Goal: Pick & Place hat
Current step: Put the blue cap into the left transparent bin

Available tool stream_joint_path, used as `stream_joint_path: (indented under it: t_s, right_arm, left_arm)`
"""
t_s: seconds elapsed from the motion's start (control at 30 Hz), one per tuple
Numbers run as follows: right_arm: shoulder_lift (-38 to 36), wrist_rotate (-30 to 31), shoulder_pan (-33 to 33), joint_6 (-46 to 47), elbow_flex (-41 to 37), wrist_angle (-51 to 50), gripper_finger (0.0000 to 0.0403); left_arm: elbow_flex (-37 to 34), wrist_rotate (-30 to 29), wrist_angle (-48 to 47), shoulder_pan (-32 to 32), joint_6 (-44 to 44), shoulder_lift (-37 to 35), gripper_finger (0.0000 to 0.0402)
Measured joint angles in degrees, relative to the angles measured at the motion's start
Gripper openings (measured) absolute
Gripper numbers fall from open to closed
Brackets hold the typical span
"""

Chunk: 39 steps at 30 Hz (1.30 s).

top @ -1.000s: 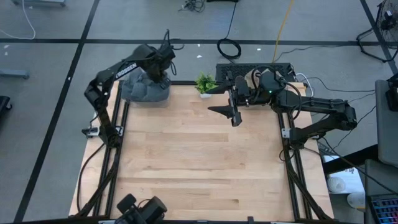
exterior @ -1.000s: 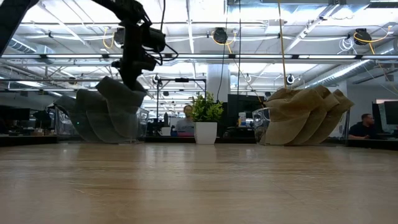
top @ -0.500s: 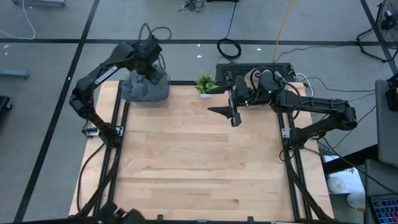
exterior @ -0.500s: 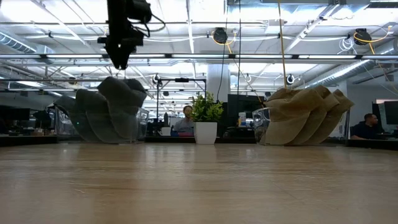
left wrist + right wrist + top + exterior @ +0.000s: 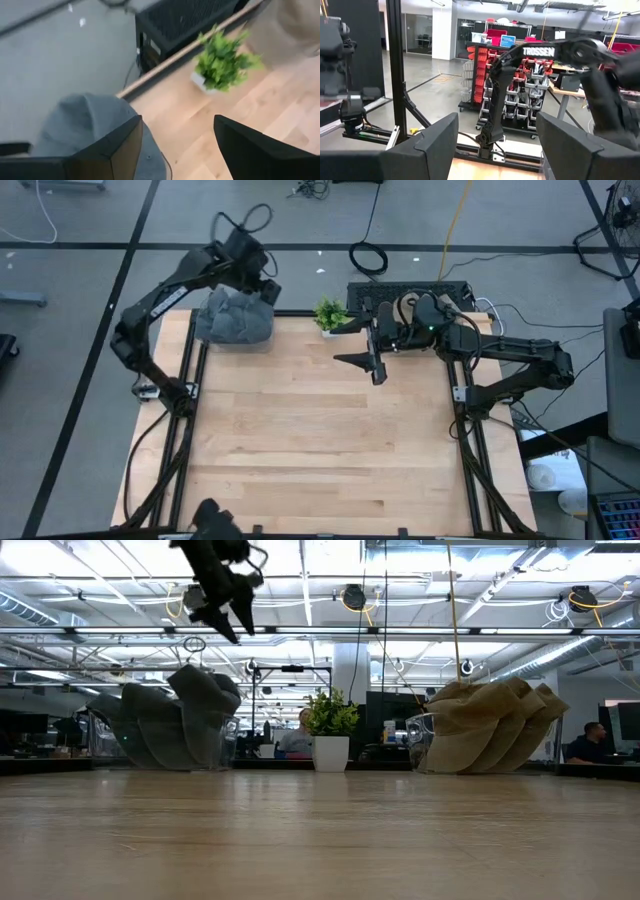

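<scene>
Setting: open workshop hall with ceiling trusses and lamps beyond a pale wooden desk point(image 5: 320, 430) in a black frame, standing on grey floor.

Item, potted plant point(image 5: 329, 314): small, green, white pot, at the desk's far edge, between the two hats in the low view.

Item, black box point(image 5: 400, 292): off the far edge behind the plant, with cables around it.

Item, people: two seated figures far back in the room, one behind the plant point(image 5: 303, 730), one at the far right point(image 5: 588, 742).

Item, grey hat point(image 5: 236, 318): crumpled, soft, folded into upright ridges, sitting at the far left corner of the desk; nothing lies between it and the plant.

Item, tan hat point(image 5: 490, 726): same folded shape, at the far right of the desk, mostly hidden under the right arm in the high view.

Item, left gripper point(image 5: 222, 608): above the grey hat, clear of it, jaws spread and holding nothing.

Item, right gripper point(image 5: 372, 350): raised over the far part of the desk, beside the plant, jaws spread, empty.
</scene>
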Motion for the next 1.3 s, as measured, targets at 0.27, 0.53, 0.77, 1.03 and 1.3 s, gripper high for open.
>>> stream_joint_path:
  t_s: [0.27, 0.53, 0.77, 1.03, 1.3]
  right_arm:
    - [0.0, 0.0, 0.0, 0.0, 0.0, -1.0, 0.0254]
    - [0.0, 0.0, 0.0, 0.0, 0.0, -1.3, 0.0254]
    - [0.0, 0.0, 0.1, 0.1, 0.0, -1.3, 0.0254]
    - [0.0, 0.3, 1.7, 0.0, 0.0, -1.0, 0.0254]
    - [0.0, 0.4, 2.0, 0.0, 0.0, -0.1, 0.0254]
  left_arm:
    - [0.0, -0.9, -2.0, -1.3, -2.7, 7.4, 0.0209]
    - [0.0, -5.1, -7.9, -1.1, -2.5, 11.6, 0.0082]
    - [0.0, -15.0, -17.2, 1.3, -1.9, 14.7, 0.0010]
    - [-5.9, -14.0, -21.2, 5.5, -1.3, 16.2, 0.0007]
    - [-7.6, -15.1, -24.8, 5.5, -1.3, 15.1, 0.0009]
